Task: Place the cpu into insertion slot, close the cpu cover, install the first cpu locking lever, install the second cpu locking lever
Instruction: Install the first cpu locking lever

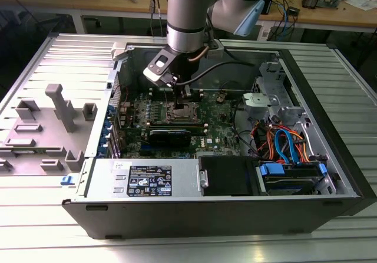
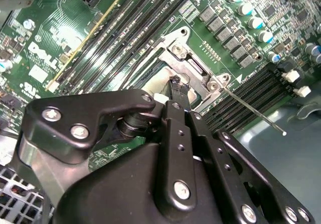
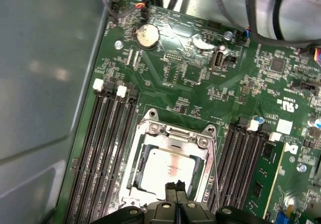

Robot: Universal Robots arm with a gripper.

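Inside insertion slot, cpu flat, top up, cpu cover seemingly down; end effector pinched narrow.

Counted: one cpu, one cpu cover, one green board. One coin cell, one computer case, one hand.

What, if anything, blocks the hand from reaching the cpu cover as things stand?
Probably nothing, so yes: the hand hangs right at the cpu cover's edge, over the seated cpu, with no cable or part between them. The memory slots on either side lie low.
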